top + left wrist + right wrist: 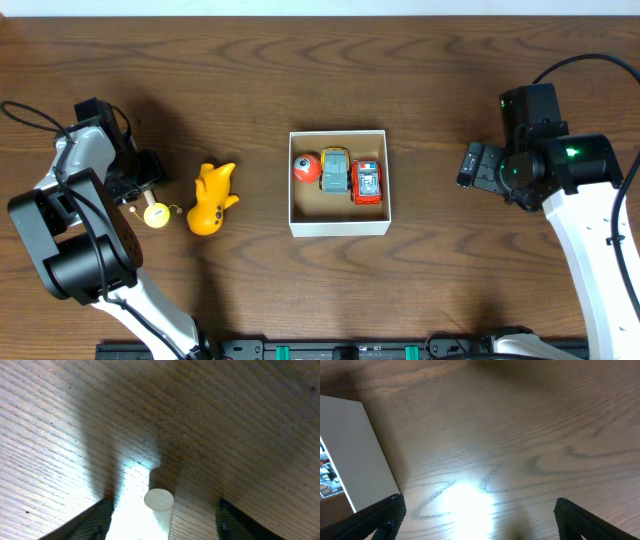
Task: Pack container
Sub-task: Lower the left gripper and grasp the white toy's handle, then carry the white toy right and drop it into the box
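Note:
The container (339,227), a white-walled square box with a brown inside, sits mid-table. It holds a red ball toy (306,167), a grey-and-yellow car (335,171) and a red car (368,182). A yellow animal toy (212,198) and a small yellow round toy (154,214) with a pale wooden peg (159,500) lie to its left. My left gripper (143,186) is open over the small toy. In the left wrist view the peg stands between its fingers (162,522), which do not touch it. My right gripper (470,165) is open and empty, right of the container.
In the right wrist view the container's white outer wall (355,455) shows at the left, with bare wood between my open fingers (480,515). A black rail (340,350) runs along the table's front edge.

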